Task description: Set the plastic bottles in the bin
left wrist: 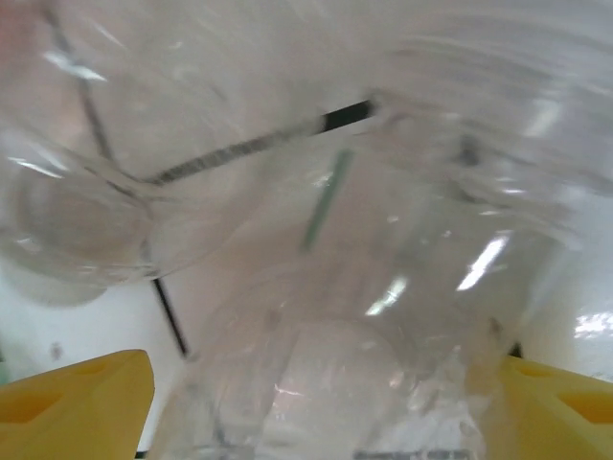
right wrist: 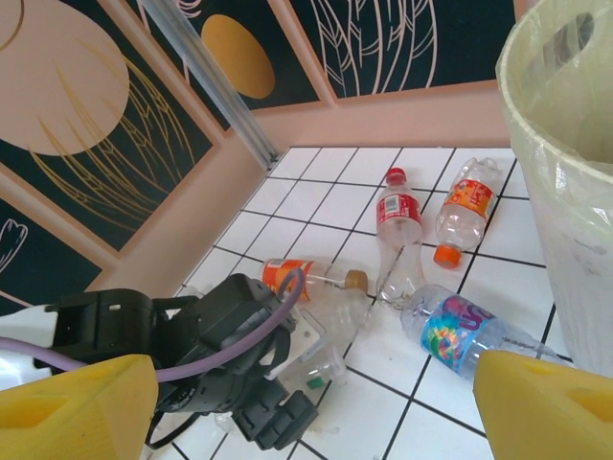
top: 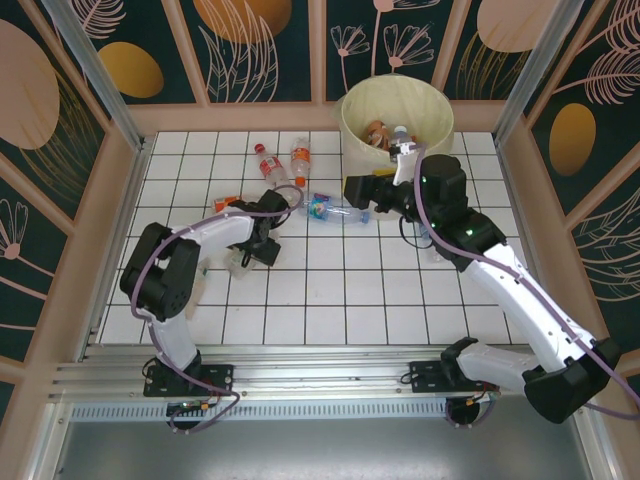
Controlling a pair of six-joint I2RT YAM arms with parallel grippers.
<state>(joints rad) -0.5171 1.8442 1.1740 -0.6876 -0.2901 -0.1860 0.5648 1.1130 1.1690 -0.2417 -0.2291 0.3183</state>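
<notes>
White tiles with a dark grid cover the bench [top: 330, 290], boxed in by peach boards and leaf-patterned panels. Loose plastic bottles lie at the upper centre of the top view: a red-labelled bottle [top: 268, 163] and an orange-labelled bottle [top: 300, 160] side by side, with a blue-labelled bottle [top: 335, 211] just below them. A few more already sit inside the bin [top: 448, 112] at the upper right.

Left of centre, a clear bottle [left wrist: 335, 316] lies between the yellow fingers of the left tool [left wrist: 330, 402]. They do not press on it yet. The right tool [top: 358, 190] hovers empty, fingers apart, between the blue-labelled bottle and the bin.

The thin, slick clear bottle could crumple or squirt sideways under an off-centre pinch. The two arms also crowd the middle of the frame, so a lift toward the bin may clip the right arm. A low carry could snag the bin's liner-covered rim.

Free tiles lie along the lower half of the top view. The upper wall leaves little room behind the two paired bottles.
</notes>
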